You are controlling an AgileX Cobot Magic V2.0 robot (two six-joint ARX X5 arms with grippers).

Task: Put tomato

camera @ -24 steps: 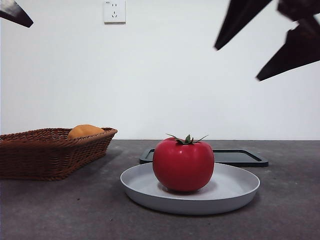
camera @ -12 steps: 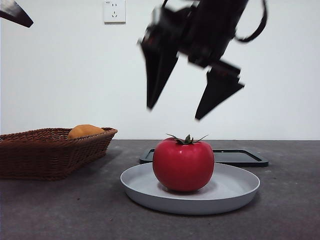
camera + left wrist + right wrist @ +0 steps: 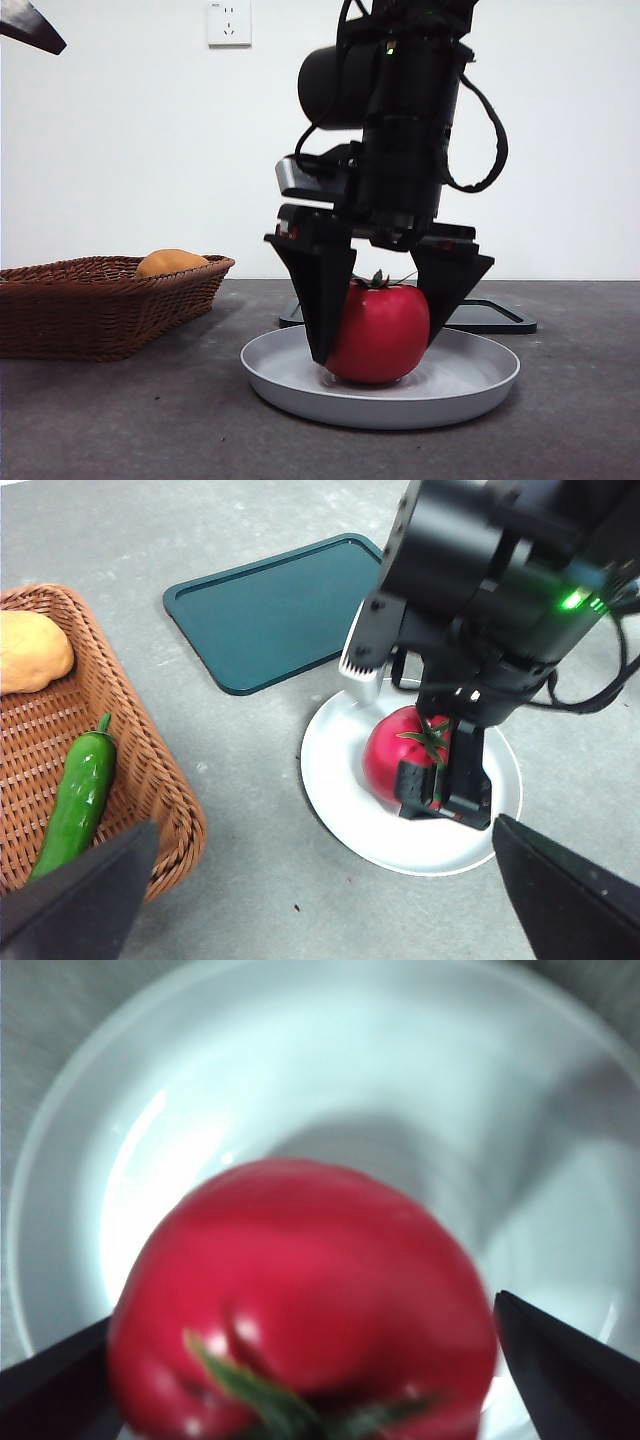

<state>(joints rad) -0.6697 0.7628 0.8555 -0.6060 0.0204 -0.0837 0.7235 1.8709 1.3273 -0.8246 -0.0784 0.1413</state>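
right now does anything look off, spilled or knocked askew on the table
Nothing stands out. The tomato sits upright on the grey plate, with the right gripper lowered around it, jaws open on either side. The basket sits level, holding the orange fruit and green pepper. The tray lies flat.

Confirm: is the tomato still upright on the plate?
Upright: the tomato sits on the grey plate, stem up, between the right gripper's open jaws.

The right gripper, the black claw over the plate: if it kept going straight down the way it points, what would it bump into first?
Probably the grey plate. The right gripper points down with its open jaws on either side of the tomato, their tips close to the plate; the tomato's top might meet the gripper's body first.
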